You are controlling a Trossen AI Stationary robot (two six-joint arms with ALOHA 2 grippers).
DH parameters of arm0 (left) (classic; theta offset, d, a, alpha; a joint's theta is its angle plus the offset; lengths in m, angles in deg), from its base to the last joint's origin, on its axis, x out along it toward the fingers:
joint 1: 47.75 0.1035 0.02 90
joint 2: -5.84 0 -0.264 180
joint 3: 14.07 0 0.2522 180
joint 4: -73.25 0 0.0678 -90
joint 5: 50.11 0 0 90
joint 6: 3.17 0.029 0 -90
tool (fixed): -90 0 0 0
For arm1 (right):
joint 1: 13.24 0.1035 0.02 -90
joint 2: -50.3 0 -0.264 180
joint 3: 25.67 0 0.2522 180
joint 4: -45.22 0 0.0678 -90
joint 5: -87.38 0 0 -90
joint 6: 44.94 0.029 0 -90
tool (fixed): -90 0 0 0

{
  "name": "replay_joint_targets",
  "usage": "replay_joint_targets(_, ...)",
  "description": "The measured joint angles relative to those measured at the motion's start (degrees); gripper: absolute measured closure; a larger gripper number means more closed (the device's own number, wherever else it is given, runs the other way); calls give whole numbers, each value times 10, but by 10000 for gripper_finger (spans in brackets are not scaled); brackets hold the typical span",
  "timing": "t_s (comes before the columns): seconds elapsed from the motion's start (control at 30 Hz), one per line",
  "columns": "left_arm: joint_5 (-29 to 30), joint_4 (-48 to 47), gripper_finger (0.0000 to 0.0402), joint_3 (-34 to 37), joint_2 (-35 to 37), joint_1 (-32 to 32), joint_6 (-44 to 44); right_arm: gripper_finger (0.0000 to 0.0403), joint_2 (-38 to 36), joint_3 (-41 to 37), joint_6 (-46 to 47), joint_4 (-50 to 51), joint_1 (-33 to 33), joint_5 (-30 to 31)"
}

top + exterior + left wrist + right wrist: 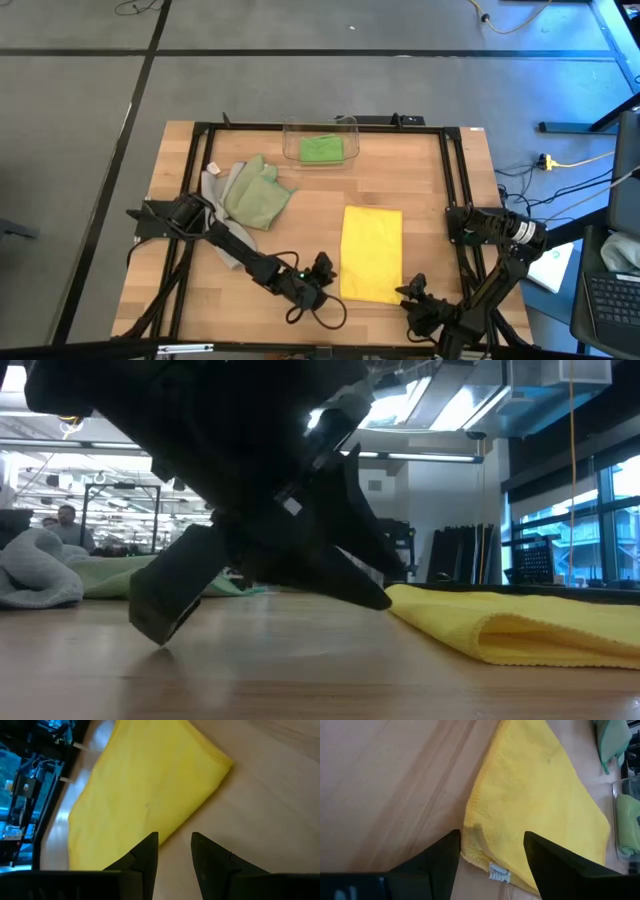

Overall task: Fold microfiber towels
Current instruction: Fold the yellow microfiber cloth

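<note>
A yellow towel, folded into a long rectangle, lies flat on the table right of the middle. My left gripper stands open and low at the towel's left long edge, near its near end. My right gripper is open at the near right corner. That corner and its white label lie between the spread fingers. A sage green towel lies crumpled on a grey one at the left. A bright green towel sits in the clear bin.
The clear bin stands at the table's far edge, in the middle. The black frame rails run along the table's sides. Bare wood lies between the crumpled towels and the yellow one. In the low view a person shows far off in the room behind.
</note>
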Motion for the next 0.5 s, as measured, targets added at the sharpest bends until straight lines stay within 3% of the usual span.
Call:
replay_joint_targets(0.17,0,2,291,0,0,0,-5,191,1,1,14,19,-1,0)
replay_joint_targets(0.5,0,7,291,0,-1,2,-6,285,1,0,35,46,-2,4)
